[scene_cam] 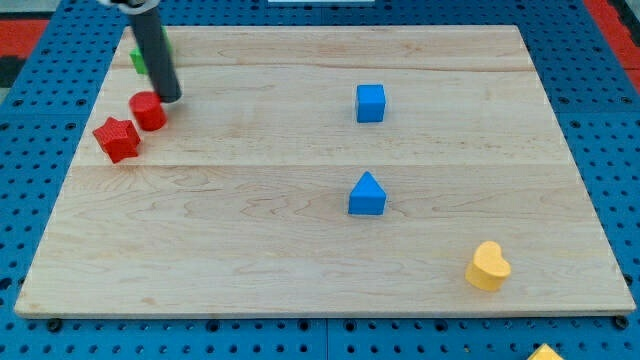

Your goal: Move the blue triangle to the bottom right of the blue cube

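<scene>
The blue triangle lies near the middle of the wooden board. The blue cube sits straight above it, toward the view's top, about ninety pixels away. My tip is at the upper left of the board, far left of both blue blocks. It stands just right of and touching or nearly touching a red cylinder.
A red star-shaped block lies just lower left of the red cylinder. A green block is partly hidden behind the rod at the top left. A yellow heart-shaped block sits at the lower right. A yellow piece lies off the board.
</scene>
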{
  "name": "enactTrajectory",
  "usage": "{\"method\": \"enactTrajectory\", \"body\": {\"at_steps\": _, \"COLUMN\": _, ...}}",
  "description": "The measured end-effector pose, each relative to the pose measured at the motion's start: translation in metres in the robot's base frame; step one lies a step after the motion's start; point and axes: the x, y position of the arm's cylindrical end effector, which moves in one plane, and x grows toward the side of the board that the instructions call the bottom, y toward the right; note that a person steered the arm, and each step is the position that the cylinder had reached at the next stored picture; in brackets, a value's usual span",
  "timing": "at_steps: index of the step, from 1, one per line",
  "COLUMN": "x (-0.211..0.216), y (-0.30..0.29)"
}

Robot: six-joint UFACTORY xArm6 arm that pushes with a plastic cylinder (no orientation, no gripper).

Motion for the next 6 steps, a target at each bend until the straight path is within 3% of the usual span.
{"method": "enactTrajectory", "body": {"at_steps": 2, "x": 0.019, "y": -0.014}}
{"method": "enactTrajectory", "body": {"at_steps": 4, "x": 0.019, "y": 0.022}}
{"method": "enactTrajectory", "body": {"at_steps": 6, "x": 0.098, "y": 0.101}}
